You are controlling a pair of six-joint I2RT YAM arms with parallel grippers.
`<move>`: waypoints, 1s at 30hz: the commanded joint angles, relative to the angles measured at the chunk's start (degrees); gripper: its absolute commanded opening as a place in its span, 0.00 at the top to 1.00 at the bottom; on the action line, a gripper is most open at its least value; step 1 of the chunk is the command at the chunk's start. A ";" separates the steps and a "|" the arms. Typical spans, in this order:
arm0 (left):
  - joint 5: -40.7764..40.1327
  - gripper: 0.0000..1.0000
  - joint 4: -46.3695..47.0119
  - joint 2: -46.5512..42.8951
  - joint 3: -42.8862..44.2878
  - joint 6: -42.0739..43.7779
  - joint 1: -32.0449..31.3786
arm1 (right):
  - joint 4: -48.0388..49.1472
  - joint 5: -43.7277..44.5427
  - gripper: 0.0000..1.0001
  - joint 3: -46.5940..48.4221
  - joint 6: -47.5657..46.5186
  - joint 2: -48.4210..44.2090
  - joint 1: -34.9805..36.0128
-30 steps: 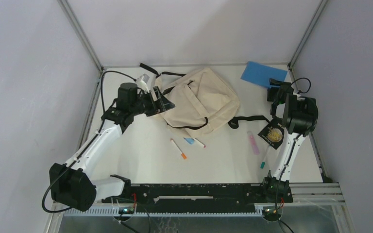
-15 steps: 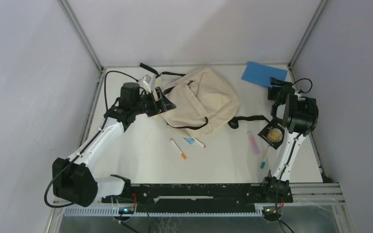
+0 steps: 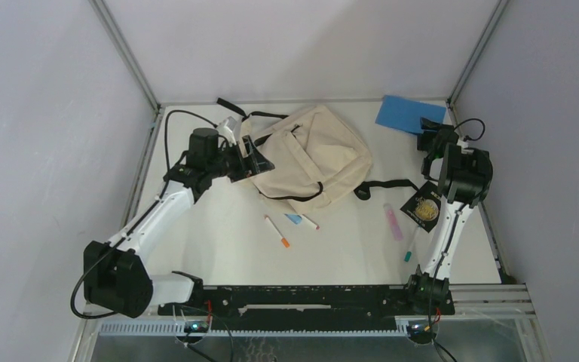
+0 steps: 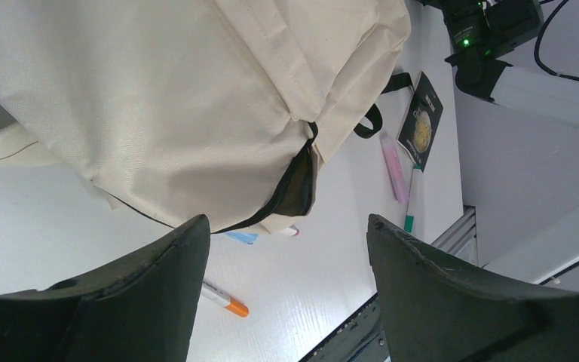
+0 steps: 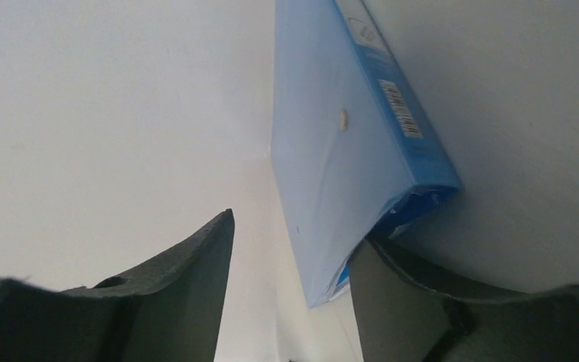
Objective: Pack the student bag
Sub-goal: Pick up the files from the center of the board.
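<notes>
The cream student bag point(image 3: 313, 154) with black straps lies at the back middle of the table. It fills the upper part of the left wrist view point(image 4: 158, 98), its black-trimmed zipper opening slightly agape. My left gripper point(image 3: 252, 160) is open at the bag's left edge, and its jaws point(image 4: 286, 220) hold nothing. The flat blue notebook point(image 3: 411, 115) lies at the far right. My right gripper point(image 3: 431, 137) is closing at its near edge. In the right wrist view the gripper point(image 5: 294, 234) has the notebook's corner point(image 5: 339, 136) between its jaws, beside the right finger.
An orange-tipped pen point(image 3: 277, 231), a red-tipped pen point(image 3: 308, 222) and a small blue piece point(image 3: 293, 219) lie in front of the bag. A pink highlighter point(image 3: 393, 221), a teal-tipped pen point(image 3: 411, 247) and a black card with a gold emblem point(image 3: 422, 206) lie near the right arm. Frame posts stand at the back corners.
My right gripper has edged farther back toward the blue notebook. My left arm has shifted slightly, with its gripper still at the bag's left edge.
</notes>
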 commanded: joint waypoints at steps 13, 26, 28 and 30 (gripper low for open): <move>1.24 0.20 1.99 1.82 4.66 1.27 -0.15 | 7.89 -4.45 1.00 -2.31 1.54 -2.12 -0.11; -0.22 0.19 0.65 -3.08 5.71 1.08 -0.08 | 18.99 -11.94 1.00 -30.08 -1.91 -33.51 -2.10; -0.38 0.19 0.48 -4.45 5.84 1.00 -0.06 | 14.40 -12.93 1.00 -30.91 -5.89 -39.85 -1.79; -0.66 0.19 0.01 -5.94 5.83 1.04 -0.01 | 7.85 -13.48 1.00 -30.67 -10.65 -46.40 -0.97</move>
